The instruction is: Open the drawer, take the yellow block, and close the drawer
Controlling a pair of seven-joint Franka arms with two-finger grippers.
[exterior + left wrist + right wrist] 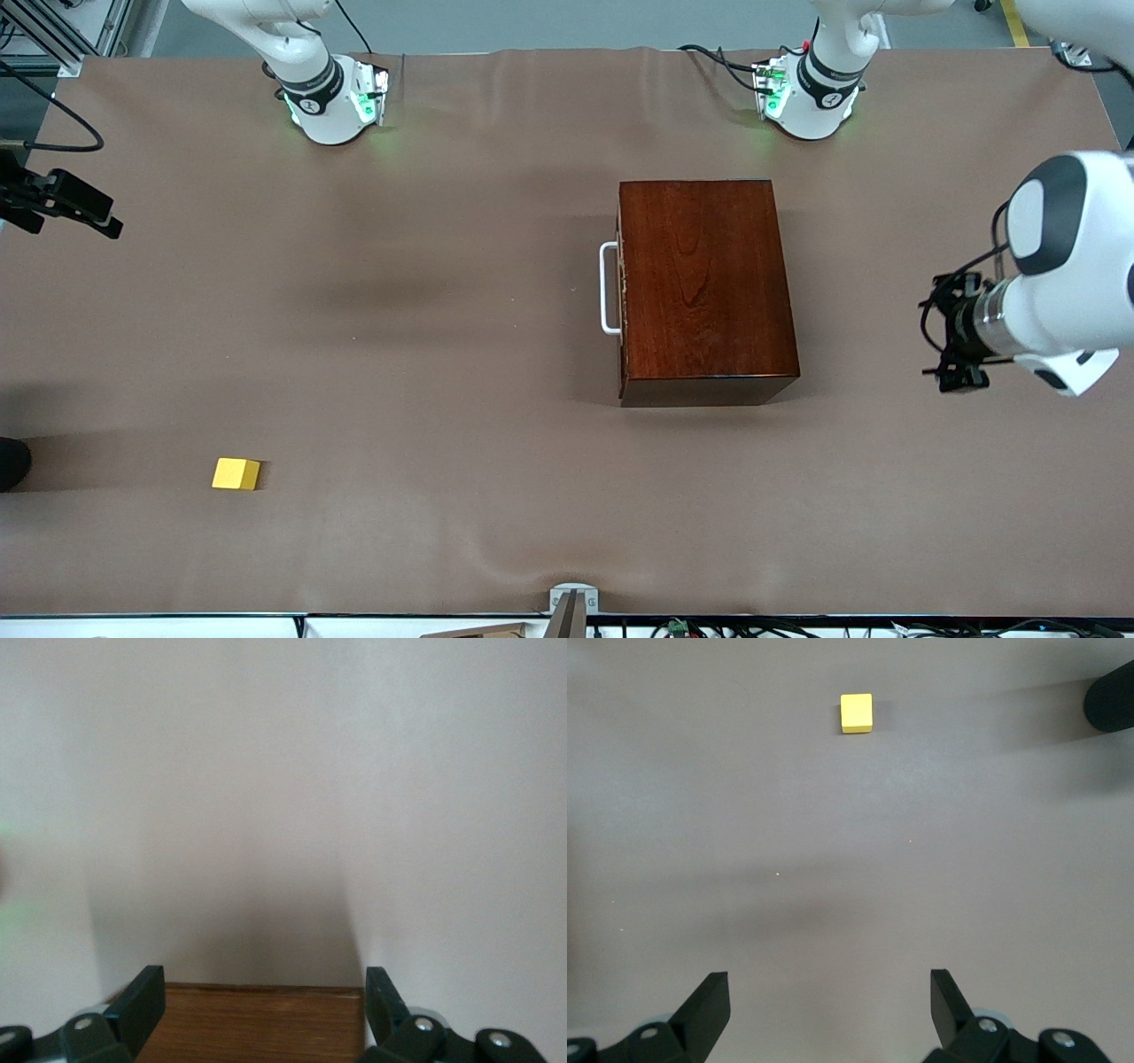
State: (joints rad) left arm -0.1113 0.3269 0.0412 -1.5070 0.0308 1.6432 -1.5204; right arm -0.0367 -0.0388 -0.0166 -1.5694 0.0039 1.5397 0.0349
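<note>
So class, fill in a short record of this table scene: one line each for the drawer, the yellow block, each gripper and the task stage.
drawer: shut, white handle facing the right arm's end of the table
yellow block: on the bare table, outside the wooden box, nearer the front camera and toward the right arm's end
left gripper: open, empty, by the box's edge
right gripper: open, empty, over the table, waiting
stage: block out, drawer closed
</note>
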